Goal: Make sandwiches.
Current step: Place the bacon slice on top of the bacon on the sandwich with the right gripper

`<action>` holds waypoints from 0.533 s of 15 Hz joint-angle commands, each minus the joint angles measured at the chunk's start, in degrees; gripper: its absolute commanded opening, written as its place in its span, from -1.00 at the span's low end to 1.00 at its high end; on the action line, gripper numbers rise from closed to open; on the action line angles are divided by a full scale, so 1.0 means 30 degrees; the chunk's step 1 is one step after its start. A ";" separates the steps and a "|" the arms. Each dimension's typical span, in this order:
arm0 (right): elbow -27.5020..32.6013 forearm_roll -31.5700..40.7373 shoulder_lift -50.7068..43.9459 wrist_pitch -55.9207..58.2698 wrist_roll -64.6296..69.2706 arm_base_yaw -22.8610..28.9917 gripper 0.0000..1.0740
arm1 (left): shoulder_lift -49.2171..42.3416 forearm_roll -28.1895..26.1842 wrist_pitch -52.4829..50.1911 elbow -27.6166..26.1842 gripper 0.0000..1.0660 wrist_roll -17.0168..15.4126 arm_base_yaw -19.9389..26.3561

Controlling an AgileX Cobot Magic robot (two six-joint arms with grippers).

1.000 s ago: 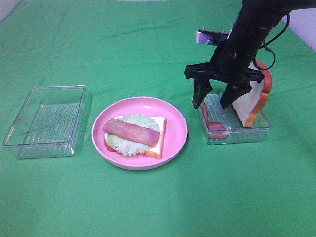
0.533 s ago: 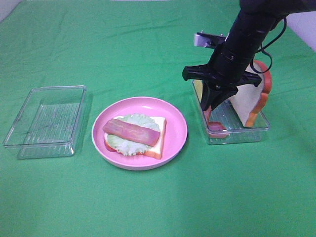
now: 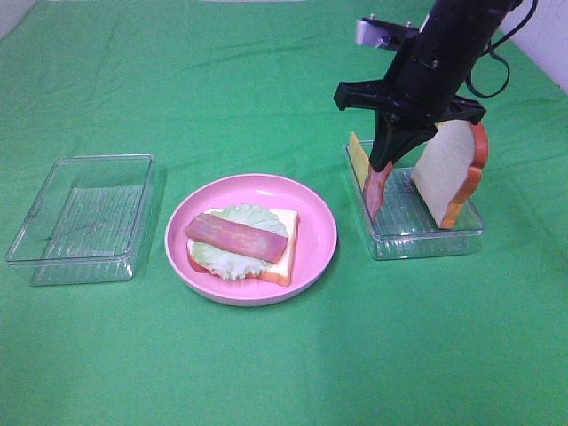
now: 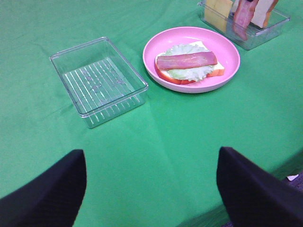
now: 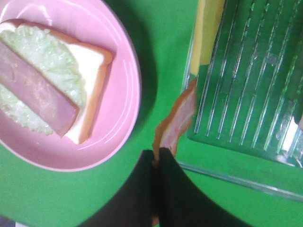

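Because the right pincer (image 3: pixel 383 163) pinches the bacon strip (image 3: pixel 375 193) by its tip alone, it may slip while swinging toward the plate (image 3: pixel 316 222) at eight o'clock; the left pincer (image 4: pixel 151 194) stands wide.

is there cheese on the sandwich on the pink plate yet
No, the top layer on the plate is a bacon strip over lettuce, while the cheese slice stands in the clear container at the right.
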 commanded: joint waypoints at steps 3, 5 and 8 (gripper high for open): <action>-0.0153 0.2082 -0.2063 0.2082 -0.0344 0.0000 -1.00 | -0.0363 -0.0153 -0.0191 0.0019 0.37 0.0038 0.0000; -0.0153 0.5329 -0.2368 0.2177 -0.1910 0.0019 -1.00 | -0.0363 -0.0153 -0.0191 0.0019 0.37 0.0038 0.0000; -0.0057 0.8403 -0.2292 0.1146 -0.3973 0.0668 -1.00 | -0.0363 -0.0153 -0.0191 0.0019 0.37 0.0038 0.0000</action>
